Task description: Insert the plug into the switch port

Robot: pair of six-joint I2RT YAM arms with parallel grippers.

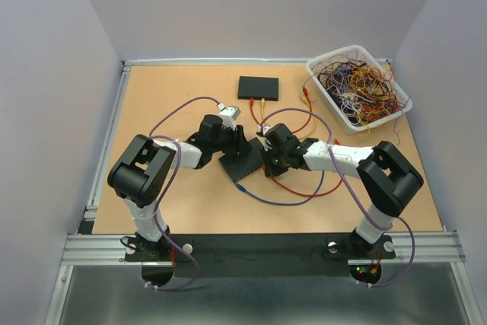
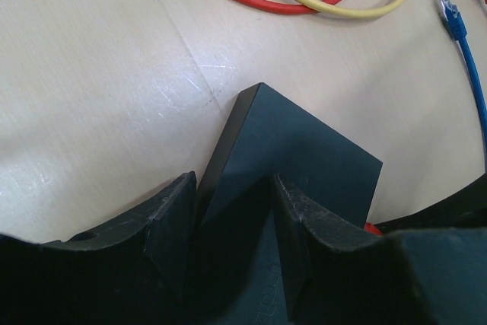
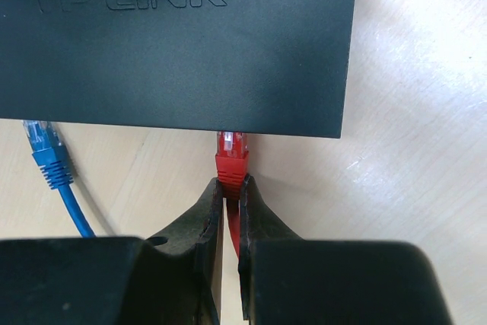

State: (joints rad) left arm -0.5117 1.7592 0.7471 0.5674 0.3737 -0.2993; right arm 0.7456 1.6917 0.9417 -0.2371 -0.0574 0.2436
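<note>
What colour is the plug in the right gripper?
Red; the plug in the right gripper shows best in the right wrist view.

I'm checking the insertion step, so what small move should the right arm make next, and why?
Probably ease the right pincer straight forward: its red plug sits with the tip at the switch edge, seemingly not seated, while the left pincer clamps the switch.

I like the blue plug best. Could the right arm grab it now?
Probably not yet: the right tool is shut on the red plug. The blue plug lies free just beside it, nothing covering it.
</note>
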